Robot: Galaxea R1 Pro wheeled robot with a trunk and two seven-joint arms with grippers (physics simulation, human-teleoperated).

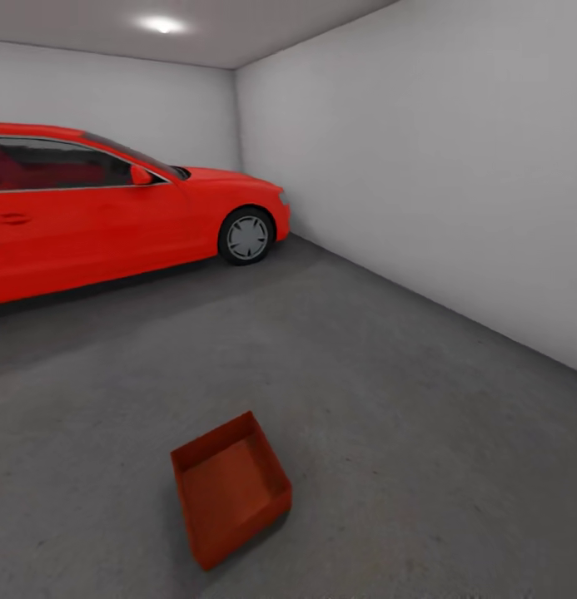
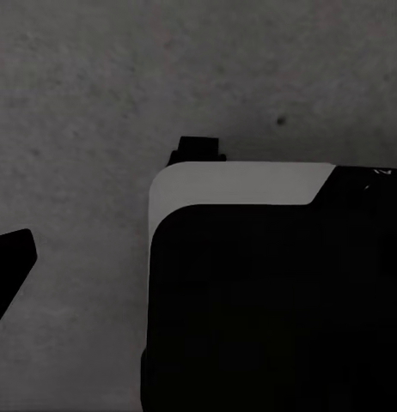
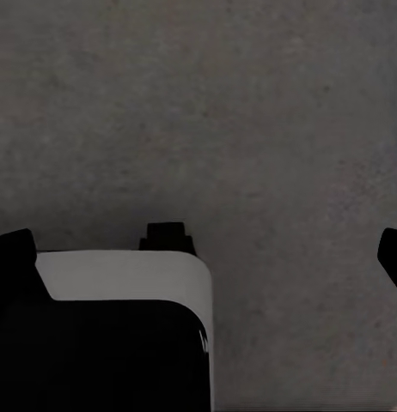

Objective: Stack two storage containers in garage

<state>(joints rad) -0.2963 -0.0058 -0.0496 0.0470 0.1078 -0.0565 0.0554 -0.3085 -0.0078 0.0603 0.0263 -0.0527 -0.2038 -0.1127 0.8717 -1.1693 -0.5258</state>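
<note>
I am in the garage. One red-orange storage container (image 1: pixel 230 487), squarish, lidless and empty, rests on the dark-grey concrete floor (image 1: pixel 388 399) low in the head view, turned at an angle. Nothing is stacked on it. In the right wrist view my right gripper (image 3: pixel 203 253) is open over bare concrete, with one dark fingertip (image 3: pixel 14 249) at each side edge. In the left wrist view my left gripper (image 2: pixel 198 257) holds nothing. One fingertip (image 2: pixel 9 257) shows far out at the edge, so it reads as open.
A big red car (image 1: pixel 113 208) is parked at the left and back. A plain white wall (image 1: pixel 438 166) runs along the right. My own black-and-white base (image 2: pixel 267 283) lies under both wrist cameras. Open concrete stretches between the container, the car and the wall.
</note>
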